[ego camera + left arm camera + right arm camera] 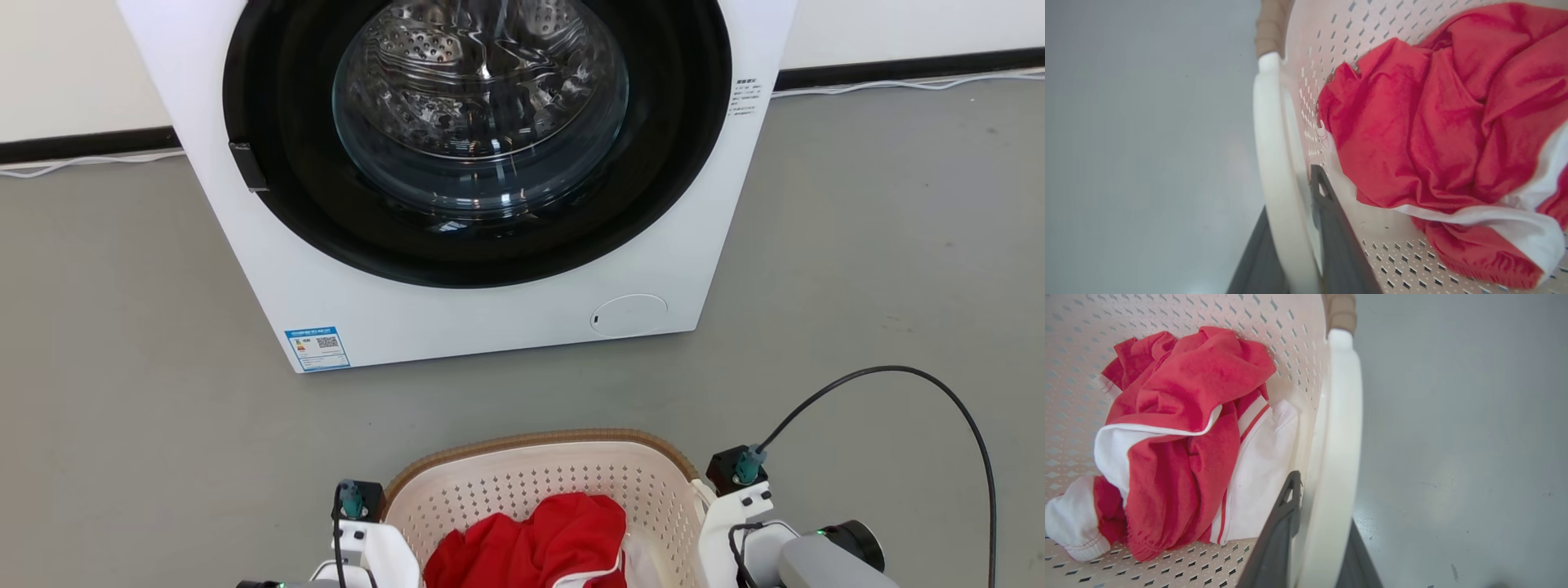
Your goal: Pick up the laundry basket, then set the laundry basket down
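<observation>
In the left wrist view, the left claw [1290, 196] is clamped on the white side handle [1274, 163] of the cream-white perforated plastic laundry basket [1323, 41], one dark finger on each side at bottom centre. In the right wrist view, the right claw [1323, 502] grips the opposite white handle [1339, 437] the same way. A crumpled red-and-white cloth garment [531, 547] lies inside the basket. In the head view the basket's brown woven-look rim [539, 437] sits at bottom centre, between the two pale wrists; whether it touches the grey floor [122, 408] cannot be told. Beyond it, at the upper centre, stands a white front-loading washing machine [473, 318], its round door shut.
</observation>
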{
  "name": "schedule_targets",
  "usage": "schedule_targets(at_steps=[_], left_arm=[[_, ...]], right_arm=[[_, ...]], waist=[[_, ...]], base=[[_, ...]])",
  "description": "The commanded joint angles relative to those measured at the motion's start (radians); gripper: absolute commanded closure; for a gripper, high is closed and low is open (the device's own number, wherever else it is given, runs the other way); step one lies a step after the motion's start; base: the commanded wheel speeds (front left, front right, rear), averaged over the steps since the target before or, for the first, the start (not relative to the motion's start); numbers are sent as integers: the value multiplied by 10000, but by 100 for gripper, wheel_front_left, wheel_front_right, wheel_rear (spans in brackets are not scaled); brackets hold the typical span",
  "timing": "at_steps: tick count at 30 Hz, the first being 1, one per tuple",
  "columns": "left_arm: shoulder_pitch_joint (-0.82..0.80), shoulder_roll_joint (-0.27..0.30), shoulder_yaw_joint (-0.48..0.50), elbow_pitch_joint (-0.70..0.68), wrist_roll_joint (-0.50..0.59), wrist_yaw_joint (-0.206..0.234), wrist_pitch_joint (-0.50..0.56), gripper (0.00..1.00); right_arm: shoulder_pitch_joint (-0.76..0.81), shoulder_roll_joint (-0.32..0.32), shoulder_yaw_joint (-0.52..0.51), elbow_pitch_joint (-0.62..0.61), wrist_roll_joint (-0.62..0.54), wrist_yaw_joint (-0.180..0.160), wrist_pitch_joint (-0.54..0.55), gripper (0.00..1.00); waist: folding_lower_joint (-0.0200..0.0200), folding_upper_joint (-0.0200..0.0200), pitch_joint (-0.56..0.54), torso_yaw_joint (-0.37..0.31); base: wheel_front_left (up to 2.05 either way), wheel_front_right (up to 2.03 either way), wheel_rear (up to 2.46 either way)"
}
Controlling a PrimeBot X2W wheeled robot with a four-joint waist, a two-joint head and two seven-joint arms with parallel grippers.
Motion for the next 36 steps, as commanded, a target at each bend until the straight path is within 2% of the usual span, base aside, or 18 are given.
schedule_targets(at_steps=[1,36], left_arm=[[-194,119,79,-227,24,-7,-69,100],[-125,118,-500,-321,-627,105,-99,100]], right_arm=[[3,268,301,-336,87,177,1,100],[-150,268,890,-28,814,177,-286,100]], waist=[[1,-1,-19,-23],[1,-1,-216,158]], base=[[0,0,0],[0,0,0]])
